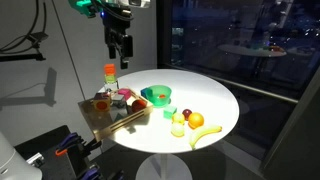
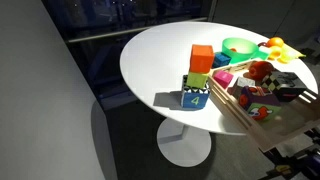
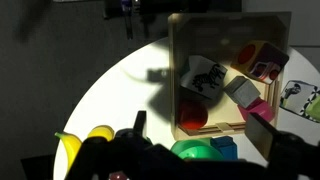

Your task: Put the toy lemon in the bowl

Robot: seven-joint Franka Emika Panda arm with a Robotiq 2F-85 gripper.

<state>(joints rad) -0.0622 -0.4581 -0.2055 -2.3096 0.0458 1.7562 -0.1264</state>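
Observation:
The toy lemon (image 1: 178,124) is a small pale yellow fruit on the round white table, next to an orange fruit (image 1: 195,119) and a banana (image 1: 205,134). In the wrist view the lemon (image 3: 100,132) shows partly, beside the banana (image 3: 68,146). The green bowl (image 1: 156,95) stands near the table's middle, between the lemon and a wooden tray; it also shows in an exterior view (image 2: 238,47) and in the wrist view (image 3: 190,152). My gripper (image 1: 120,47) hangs high above the table, over the tray side, open and empty; in the wrist view (image 3: 200,135) its fingers are spread wide.
The wooden tray (image 1: 92,122) with several toy blocks sits at the table's edge, also seen in an exterior view (image 2: 238,106) and the wrist view (image 3: 172,80). A stack of coloured blocks (image 2: 199,76) stands by the tray. A blue block (image 3: 225,148) lies next to the bowl.

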